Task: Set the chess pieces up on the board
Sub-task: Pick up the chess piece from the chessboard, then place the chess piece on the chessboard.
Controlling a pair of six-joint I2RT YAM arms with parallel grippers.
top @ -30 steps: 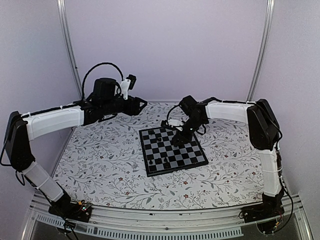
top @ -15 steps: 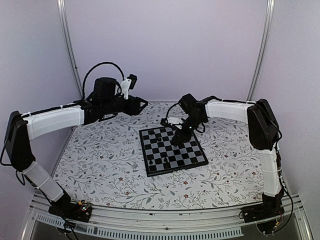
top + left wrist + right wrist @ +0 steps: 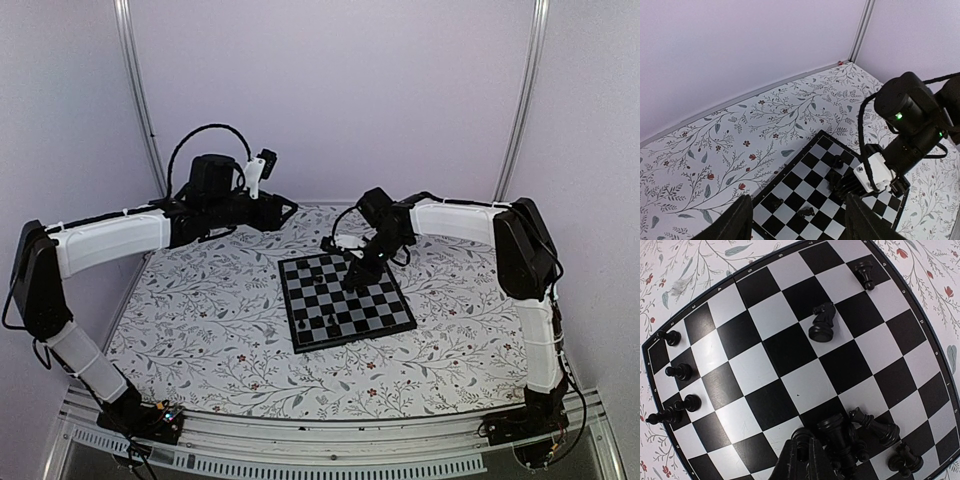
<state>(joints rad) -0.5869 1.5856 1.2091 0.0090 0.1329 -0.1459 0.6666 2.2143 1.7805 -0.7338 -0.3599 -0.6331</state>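
Our right claw (image 3: 803, 450) hangs low over the board (image 3: 790, 352), its tips clenched to a narrow point hard against a knot of pieces (image 3: 840, 435) crowded near the middle; whether one of them is nipped between the tips we cannot tell, black against black. Our left claw (image 3: 799, 221) is released, fingers wide with nothing between them, held high over the far-left worktop (image 3: 200, 320), well apart from the board. Every piece we can see is on the board: a knight (image 3: 822, 323) alone near the middle, a pawn (image 3: 865, 275) by one edge, and a row (image 3: 680, 371) of four more along the opposite edge, one seemingly lying down. We judge these figures light, hard and smooth, easy to topple and quick to squirt out of a pinch, and in the knot they stand so close that a wide approach would knock the neighbours. We would take one across the waist just under the head, tips narrow, and lift straight up
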